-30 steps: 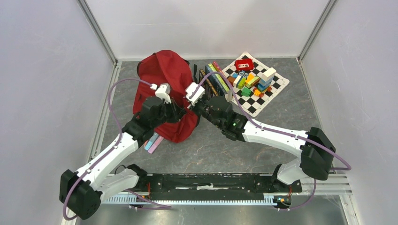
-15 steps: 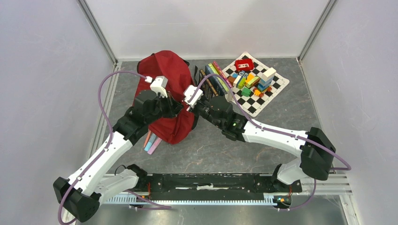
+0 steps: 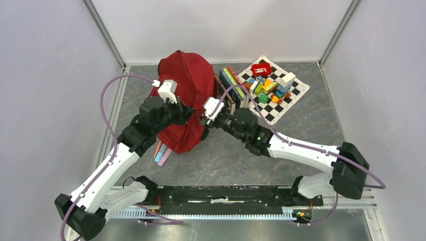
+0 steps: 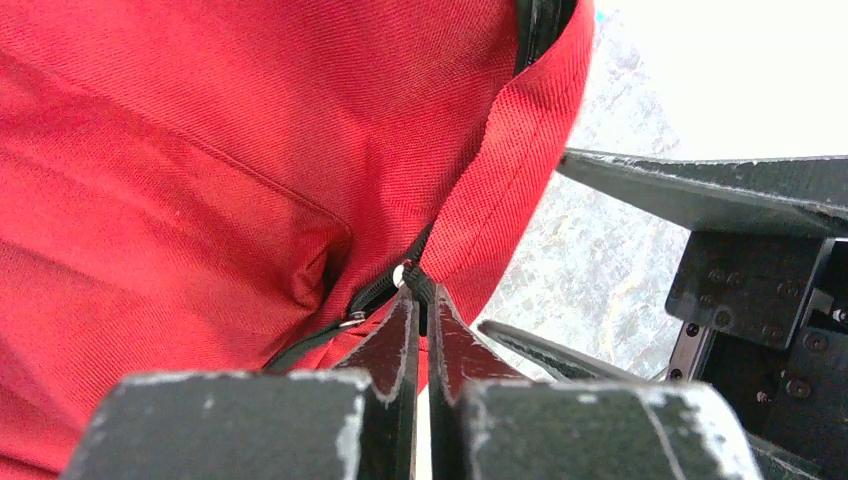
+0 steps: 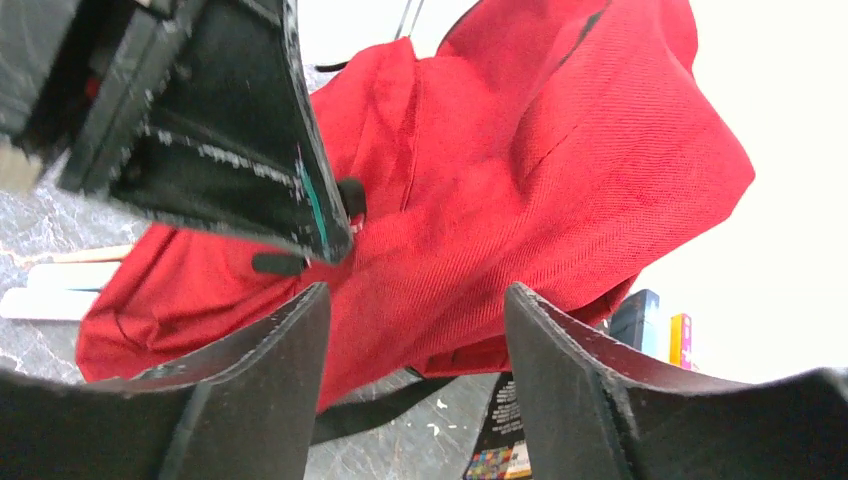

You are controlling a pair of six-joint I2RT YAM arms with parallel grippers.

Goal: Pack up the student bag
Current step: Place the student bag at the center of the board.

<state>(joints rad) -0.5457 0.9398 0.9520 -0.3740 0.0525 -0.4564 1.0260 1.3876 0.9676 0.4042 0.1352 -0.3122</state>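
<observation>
The student bag (image 3: 187,83), dark red fabric, is bunched upright at the table's middle left. My left gripper (image 3: 193,114) is at its near right side. In the left wrist view the gripper (image 4: 418,292) is shut, pinching the bag's black zipper pull (image 4: 414,281) where the zipper (image 4: 372,293) ends. My right gripper (image 3: 205,128) is just right of the bag's near corner. In the right wrist view it (image 5: 415,305) stands open with nothing between its fingers and the red bag (image 5: 560,170) is beyond them. The left gripper's finger (image 5: 235,140) hangs in front.
Several books (image 3: 231,84) lean together right of the bag. A checkered mat (image 3: 291,93) carries several coloured blocks and a red toy block (image 3: 261,69). Pens and markers (image 3: 162,151) lie under the bag's near edge. Grey walls enclose the table.
My right gripper has opened, let go of the bag and drawn back slightly toward the near right. The left gripper keeps its pinch, and the bag now stands taller and farther right.
</observation>
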